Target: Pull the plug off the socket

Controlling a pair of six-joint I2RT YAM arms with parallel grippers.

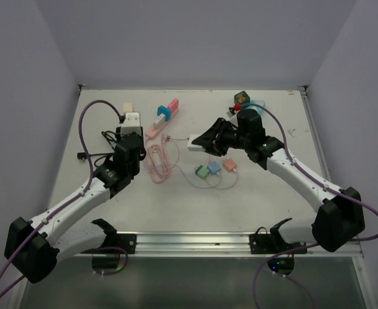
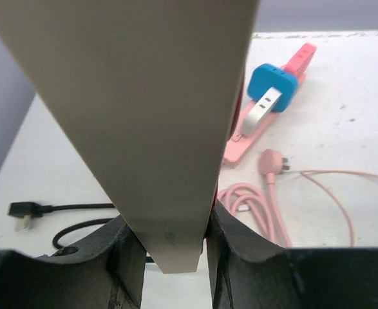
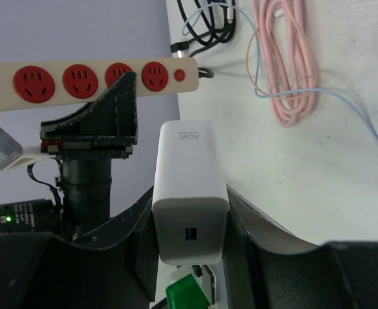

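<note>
The socket is a cream power strip [image 2: 143, 116] with red outlets [image 3: 85, 80], and my left gripper [image 2: 169, 238] is shut on its end. In the top view it sits at the left [image 1: 132, 122], just ahead of the left gripper [image 1: 129, 136]. The plug is a white charger block [image 3: 192, 187] marked 80W. My right gripper [image 3: 190, 222] is shut on its sides. In the top view the plug [image 1: 195, 145] hangs at the middle of the table in the right gripper [image 1: 203, 144], well apart from the strip. All the red outlets I see stand empty.
A pink strip with a blue adapter [image 1: 163, 116] lies behind a coiled pink cable [image 1: 158, 161]. Black cable [image 1: 95, 153] trails at the left. Small green [image 1: 202, 172], blue [image 1: 214, 168] and orange [image 1: 230, 165] adapters lie at centre. Coloured objects [image 1: 243, 98] sit at the back right.
</note>
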